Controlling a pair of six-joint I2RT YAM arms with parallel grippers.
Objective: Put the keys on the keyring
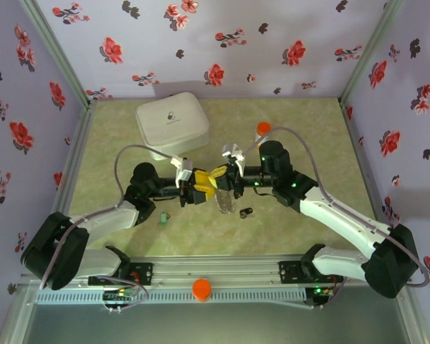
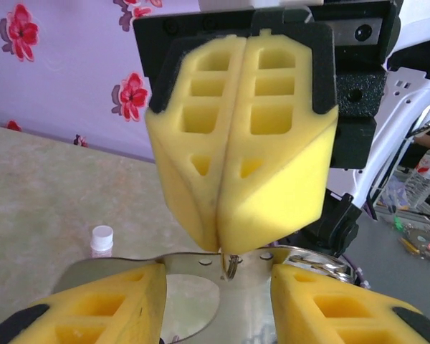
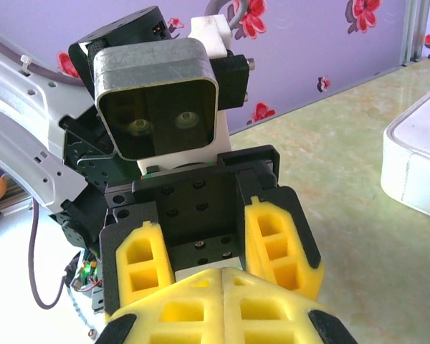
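Observation:
My two grippers meet tip to tip above the table's middle. The left gripper (image 1: 205, 188) (image 2: 218, 279) has a shiny metal plate (image 2: 258, 301) (image 1: 226, 203) with small holes spanning the gap between its yellow fingers, and it is still closing on it. The right gripper (image 1: 219, 176) (image 2: 226, 247) (image 3: 222, 276) is shut, pinching a small metal ring (image 2: 231, 266) that passes through one hole. Below the grippers hangs a stretch of the keyring (image 2: 319, 265), a grey chain. Both keys rest on the table apart from the grippers: the green one (image 1: 162, 218) and the black one (image 1: 245, 212).
A white lidded box (image 1: 172, 122) stands at the back left, and an orange-capped pill bottle (image 1: 263, 129) behind the right arm. A tiny white capped piece (image 2: 102, 240) stands on the mat. An orange knob (image 1: 201, 289) sits on the front rail. Flowered walls close in three sides.

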